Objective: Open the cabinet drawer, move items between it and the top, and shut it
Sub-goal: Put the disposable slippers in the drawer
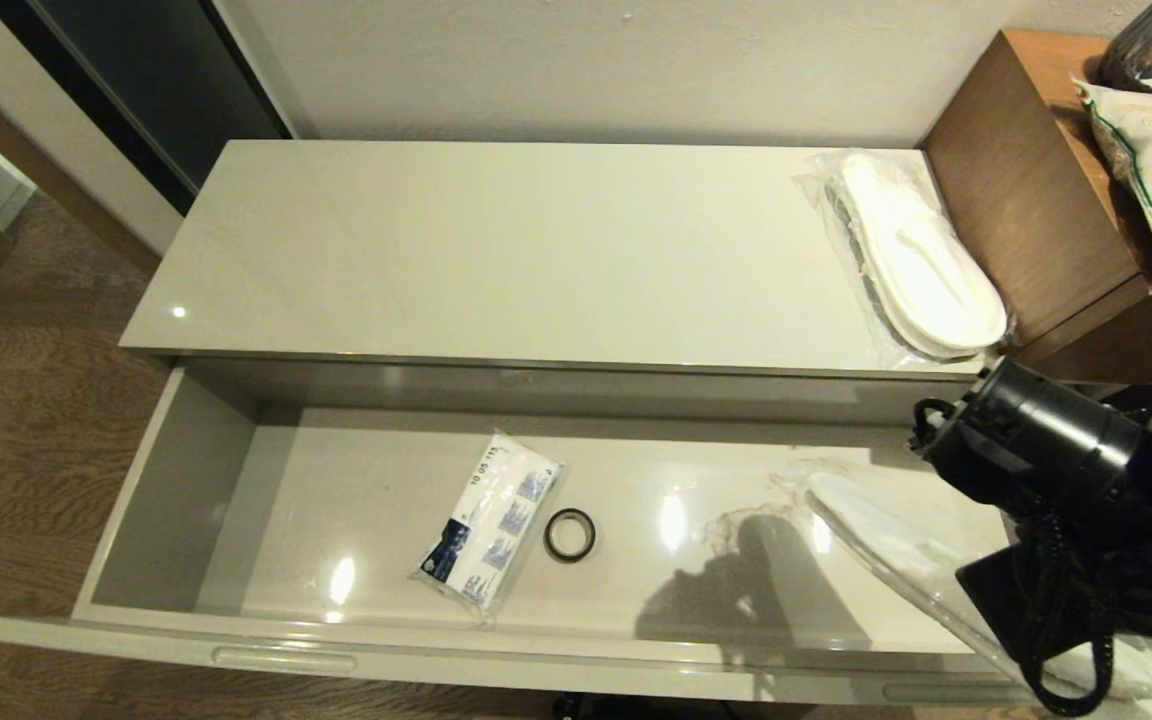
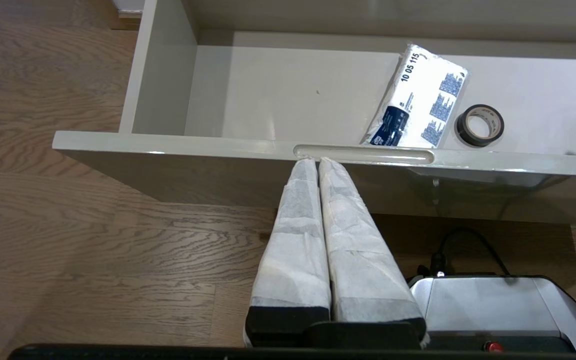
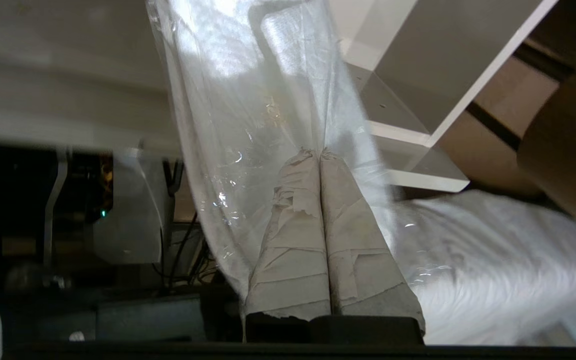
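Cabinet drawer (image 1: 186, 500) pulled fully out, beneath the front edge of the top (image 1: 496, 250). One wrapped pair of slippers (image 1: 921, 255) lying at the top's right end, beside the brown desk (image 1: 1026, 190). Second wrapped pair (image 3: 248, 125) pinched by its clear plastic in the closed right gripper (image 3: 320, 152), hanging over the drawer's right end near the front panel. Blue-and-white packet (image 1: 491, 525) and black ring (image 1: 569, 535) resting side by side mid-drawer, toward the front edge. Left gripper (image 2: 317, 161) parked below the drawer's front panel, by a handle slot (image 2: 363, 152), fingers pressed together, holding nothing.
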